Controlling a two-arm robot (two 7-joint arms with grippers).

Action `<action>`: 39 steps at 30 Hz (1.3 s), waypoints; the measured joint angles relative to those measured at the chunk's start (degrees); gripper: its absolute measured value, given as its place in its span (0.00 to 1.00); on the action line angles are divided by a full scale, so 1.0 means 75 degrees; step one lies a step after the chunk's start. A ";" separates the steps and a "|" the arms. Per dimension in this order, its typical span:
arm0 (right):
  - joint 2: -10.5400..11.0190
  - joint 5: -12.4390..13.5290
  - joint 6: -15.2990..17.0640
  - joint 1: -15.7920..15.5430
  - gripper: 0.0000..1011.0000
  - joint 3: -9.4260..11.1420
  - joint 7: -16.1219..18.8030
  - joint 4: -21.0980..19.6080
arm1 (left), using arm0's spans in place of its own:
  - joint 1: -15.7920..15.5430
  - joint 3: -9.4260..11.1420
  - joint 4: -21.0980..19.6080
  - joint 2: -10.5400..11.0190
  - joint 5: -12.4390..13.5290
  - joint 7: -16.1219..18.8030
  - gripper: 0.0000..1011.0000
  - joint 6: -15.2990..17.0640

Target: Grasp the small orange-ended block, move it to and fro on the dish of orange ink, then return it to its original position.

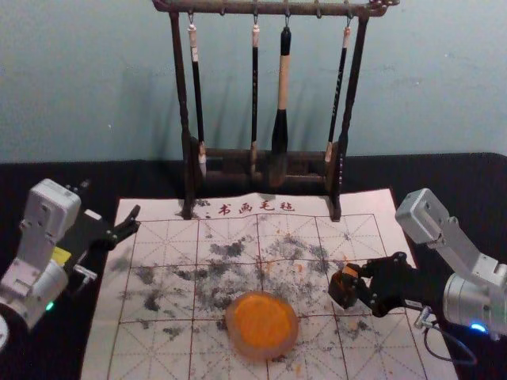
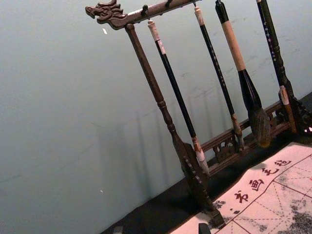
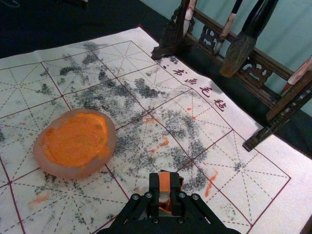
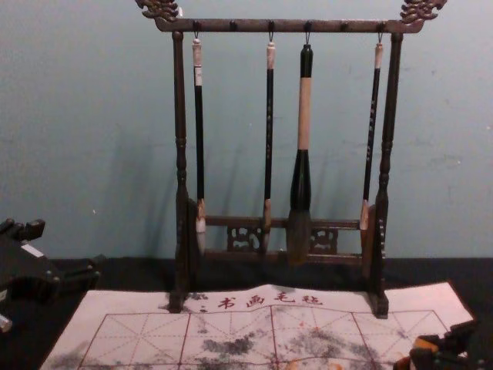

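Clamped the small orange-ended block (image 3: 165, 183) firmly between both jaws of the right gripper (image 1: 359, 283), over the right part of the mat (image 1: 162, 210). Presented the orange colour of the block at the fingertips in the right wrist view, and its dark body at the same tips in the head view. Held the block to the right of the dish of orange ink (image 1: 262, 323), apart from it. Could not tell about contact between block and mat. Spread the jaws of the left gripper (image 1: 111, 202) apart from each other, near the left edge of the mat. Set the dish on the near, middle part of the mat, with orange ink inside a paler rim. Bore dark smudges and some small orange marks on the printed squares of the mat. Hung four brushes (image 1: 283, 79) in a row from a dark stand (image 1: 181, 87), at the far side of the mat, before a wall (image 1: 79, 79).
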 joint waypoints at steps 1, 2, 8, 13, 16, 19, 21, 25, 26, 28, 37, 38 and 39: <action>0.0003 0.0000 -0.0001 -0.0001 0.09 0.0000 0.0001 -0.0001 | 0.0000 0.0000 0.0000 0.0000 0.0000 0.0000 0.99 0.0000; 0.0004 0.0000 -0.0001 -0.0001 0.09 0.0000 0.0003 -0.0003 | 0.0000 0.0000 0.0000 0.0000 0.0000 0.0000 0.99 0.0000; 0.0012 0.0002 -0.0005 -0.0004 0.09 0.0000 0.0009 -0.0009 | 0.0000 0.0000 0.0000 0.0000 -0.0001 0.0000 0.99 0.0000; 0.0015 0.0007 -0.0008 -0.0004 0.09 0.0000 0.0015 -0.0012 | 0.0000 0.0000 0.0000 0.0000 -0.0001 0.0000 0.99 0.0000; 0.0017 0.0009 -0.0011 -0.0005 0.09 0.0000 0.0017 -0.0015 | 0.0000 0.0001 0.0000 -0.0001 0.0000 0.0000 0.99 0.0000; 0.0019 0.0011 -0.0012 -0.0005 0.09 0.0000 0.0019 -0.0016 | 0.0000 0.0000 0.0000 0.0000 -0.0001 0.0000 0.99 0.0000; 0.0020 0.0013 -0.0012 -0.0005 0.09 0.0000 0.0022 -0.0018 | 0.0000 0.0001 0.0000 0.0000 0.0000 0.0000 0.99 0.0000; 0.0022 0.0017 -0.0013 -0.0004 0.10 0.0000 0.0026 -0.0020 | 0.0000 0.0000 0.0000 -0.0001 0.0000 0.0000 0.99 0.0000; 0.0023 0.0018 -0.0013 -0.0004 0.11 0.0000 0.0026 -0.0020 | 0.0001 0.0000 0.0000 0.0000 0.0000 0.0000 0.99 0.0000; 0.0023 0.0020 -0.0013 -0.0005 0.16 0.0000 0.0027 -0.0020 | 0.0000 0.0000 0.0000 0.0000 0.0000 0.0000 0.99 0.0000; 0.0023 0.0021 -0.0013 -0.0004 0.46 0.0000 0.0026 -0.0020 | 0.0000 0.0000 0.0000 0.0000 -0.0001 0.0000 0.99 0.0000; 0.0023 0.0021 -0.0012 -0.0005 0.50 0.0000 0.0026 -0.0020 | 0.0000 0.0000 0.0000 0.0000 0.0000 0.0000 0.99 0.0000; 0.0023 0.0021 -0.0012 -0.0005 0.52 0.0000 0.0026 -0.0020 | 0.0000 0.0000 0.0000 0.0000 0.0000 0.0000 0.99 0.0000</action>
